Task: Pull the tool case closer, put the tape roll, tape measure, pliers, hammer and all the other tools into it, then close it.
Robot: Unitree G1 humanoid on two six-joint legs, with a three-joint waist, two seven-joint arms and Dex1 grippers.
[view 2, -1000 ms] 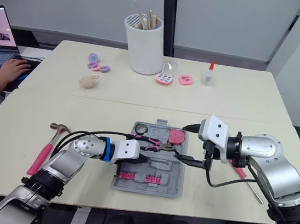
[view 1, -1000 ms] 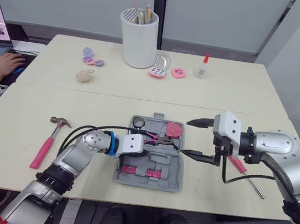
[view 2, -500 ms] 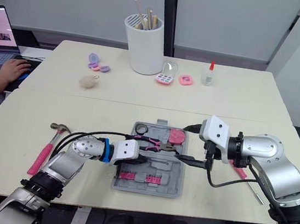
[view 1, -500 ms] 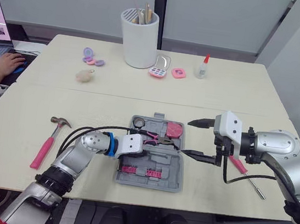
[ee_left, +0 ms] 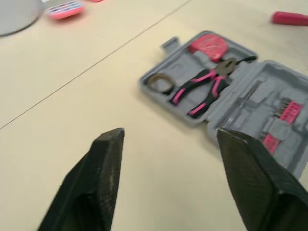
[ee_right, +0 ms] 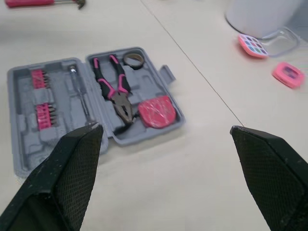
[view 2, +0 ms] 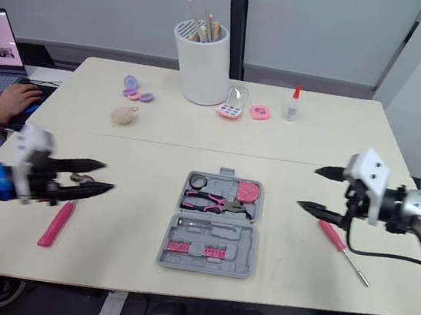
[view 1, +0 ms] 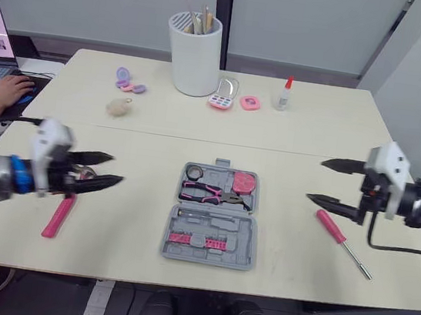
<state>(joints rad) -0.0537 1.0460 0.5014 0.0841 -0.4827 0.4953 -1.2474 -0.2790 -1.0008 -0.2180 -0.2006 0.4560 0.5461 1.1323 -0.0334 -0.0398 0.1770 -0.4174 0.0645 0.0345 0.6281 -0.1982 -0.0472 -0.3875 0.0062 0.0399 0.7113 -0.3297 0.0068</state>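
Tool case [view 1: 210,235] open at mid-surface [view 1: 153,123]; left tool [view 1: 116,168] and right tool [view 1: 316,179] both spread, holding nothing.
Pliers [view 1: 209,195], tape roll [view 1: 195,173], tape measure [view 1: 245,183] lie in its far half. Hammer [view 1: 58,215] by left tool; screwdriver [view 1: 342,238] near right tool.

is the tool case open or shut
Open: the tool case lies flat with both halves spread, showing the pliers, tape roll and tape measure inside.
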